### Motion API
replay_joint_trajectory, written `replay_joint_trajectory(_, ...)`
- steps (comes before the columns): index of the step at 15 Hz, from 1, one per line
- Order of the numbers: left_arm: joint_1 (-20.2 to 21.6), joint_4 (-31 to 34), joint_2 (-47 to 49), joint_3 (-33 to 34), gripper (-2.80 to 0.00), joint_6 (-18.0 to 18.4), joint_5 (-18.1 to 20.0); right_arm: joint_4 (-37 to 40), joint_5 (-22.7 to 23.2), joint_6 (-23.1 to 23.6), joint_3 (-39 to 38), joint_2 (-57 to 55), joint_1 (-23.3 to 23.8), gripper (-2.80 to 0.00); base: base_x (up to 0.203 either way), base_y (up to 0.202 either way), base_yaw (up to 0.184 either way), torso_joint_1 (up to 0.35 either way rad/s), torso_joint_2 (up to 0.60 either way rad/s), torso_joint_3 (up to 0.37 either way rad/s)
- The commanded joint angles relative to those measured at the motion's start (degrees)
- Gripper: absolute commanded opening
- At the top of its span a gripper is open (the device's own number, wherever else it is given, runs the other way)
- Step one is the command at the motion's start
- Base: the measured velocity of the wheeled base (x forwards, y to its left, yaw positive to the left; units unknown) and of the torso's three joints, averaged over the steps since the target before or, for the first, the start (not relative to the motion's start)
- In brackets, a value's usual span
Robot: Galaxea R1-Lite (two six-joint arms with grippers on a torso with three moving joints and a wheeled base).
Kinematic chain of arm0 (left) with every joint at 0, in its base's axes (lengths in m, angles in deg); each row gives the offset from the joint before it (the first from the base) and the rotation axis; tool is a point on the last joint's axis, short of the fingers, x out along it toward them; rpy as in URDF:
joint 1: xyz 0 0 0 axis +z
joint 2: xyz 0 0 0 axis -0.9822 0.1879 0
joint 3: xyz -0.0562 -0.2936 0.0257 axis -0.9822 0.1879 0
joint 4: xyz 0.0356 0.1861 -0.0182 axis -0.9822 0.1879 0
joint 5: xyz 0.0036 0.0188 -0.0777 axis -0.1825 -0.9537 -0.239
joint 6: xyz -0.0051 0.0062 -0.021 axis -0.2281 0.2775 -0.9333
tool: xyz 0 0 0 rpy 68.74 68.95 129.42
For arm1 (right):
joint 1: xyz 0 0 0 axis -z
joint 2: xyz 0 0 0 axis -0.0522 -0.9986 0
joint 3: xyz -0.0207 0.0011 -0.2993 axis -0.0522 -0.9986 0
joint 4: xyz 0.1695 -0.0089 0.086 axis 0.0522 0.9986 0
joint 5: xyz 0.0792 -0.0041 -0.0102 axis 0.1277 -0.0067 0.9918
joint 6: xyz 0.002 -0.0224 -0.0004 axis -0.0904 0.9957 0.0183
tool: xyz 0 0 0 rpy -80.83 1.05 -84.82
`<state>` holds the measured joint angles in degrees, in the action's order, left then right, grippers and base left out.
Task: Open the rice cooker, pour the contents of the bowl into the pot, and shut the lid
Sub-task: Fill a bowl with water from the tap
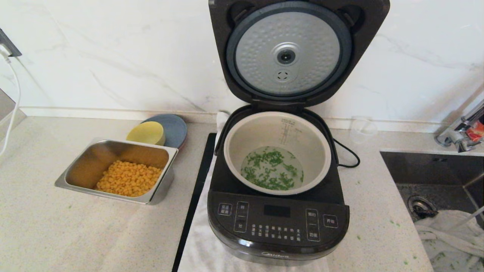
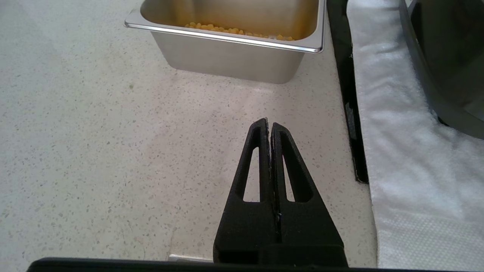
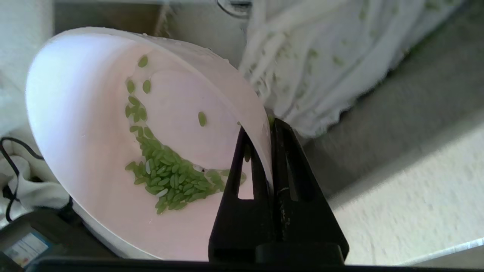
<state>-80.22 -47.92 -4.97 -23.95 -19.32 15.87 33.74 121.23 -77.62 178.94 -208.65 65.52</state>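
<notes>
My right gripper (image 3: 269, 126) is clamped on the rim of the small round pale pink bowl (image 3: 94, 124), one finger inside the wall and one outside. The bowl is tilted steeply, and a cluster of small green bits (image 3: 170, 179) lies in its lower curve, a few stuck higher up the wall. Behind the bowl are a white cloth flecked with green (image 3: 321, 56) and the grey sink wall. This arm does not appear in the head view.

My left gripper (image 2: 270, 126) hangs low over the speckled counter (image 2: 94, 151), fingers pressed together on nothing, pointing toward the rectangular steel tray of yellow corn kernels (image 2: 234, 56); a white towel (image 2: 397, 151) lies beside it.

Further out, the large black rounded-square Midea rice cooker (image 1: 278, 223) stands on that towel. Its hinged lid (image 1: 289, 53) stands upright, dimpled silver disc facing me. The round grey-beige inner pot (image 1: 310, 139) sits in the body, green bits scattered across its floor. A yellow bowl (image 1: 145, 133) and grey-blue plate (image 1: 176, 128) sit behind the tray.
</notes>
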Motion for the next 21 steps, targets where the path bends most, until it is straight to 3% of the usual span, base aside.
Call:
replay_joint_trajectory(1,-0.01,-0.01,-0.04,0.44,-2.80,0.02,-0.02,0.23,0.13,-1.04,2.66,-1.98,-1.00,-2.80,0.000,0.000,0.000,0.000,0.00,0.000)
replay_joint_trajectory(13,-0.01,-0.01,-0.04,0.44,-2.80,0.11,-0.02,0.15,-1.50,-9.82,14.07,-8.88,-5.76,-2.80,0.000,0.000,0.000,0.000,0.00,0.000)
replay_joint_trajectory(21,-0.01,-0.01,-0.04,0.44,-2.80,0.02,-0.02,0.33,-1.94,-10.01,14.07,-8.16,-6.29,-2.80,0.000,0.000,0.000,0.000,0.00,0.000)
